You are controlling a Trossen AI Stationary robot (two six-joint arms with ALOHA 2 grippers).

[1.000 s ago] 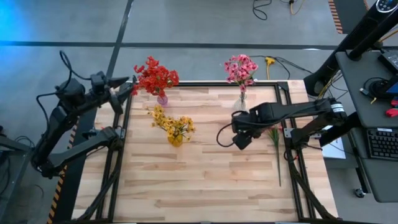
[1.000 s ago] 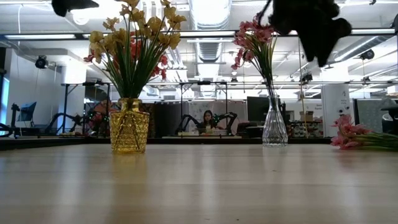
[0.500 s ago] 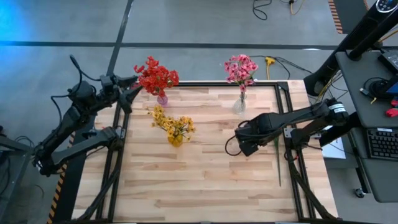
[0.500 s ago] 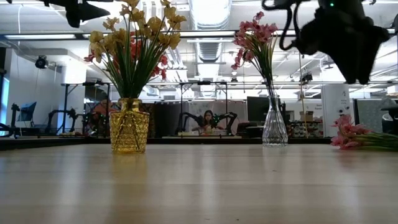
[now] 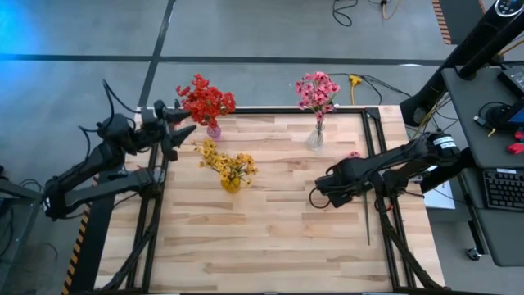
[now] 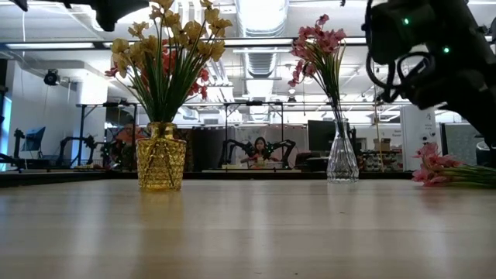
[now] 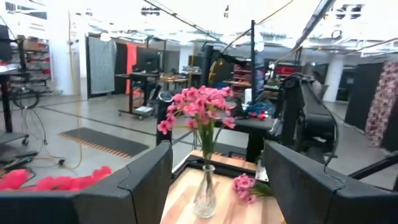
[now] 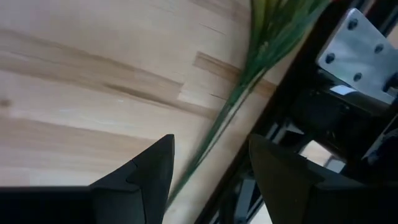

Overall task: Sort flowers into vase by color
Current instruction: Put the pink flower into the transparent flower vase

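Wooden surface [image 5: 262, 238] under me, three vases on it. Amber glass vase [image 6: 161, 164] carries the yellow flowers [image 5: 227, 162]. Clear vase [image 6: 342, 160] near the far edge carries pink flowers [image 5: 317, 90]. A small pinkish vase [image 5: 214, 131], hard to make out, carries the red flowers [image 5: 205, 102]. One loose pink sprig [image 5: 365, 201] lies flat by the right edge. My right hand [image 8: 208, 168] hovers low over its stem, fingers apart, empty. My left hand [image 7: 217, 186] hangs open at the far-left corner.
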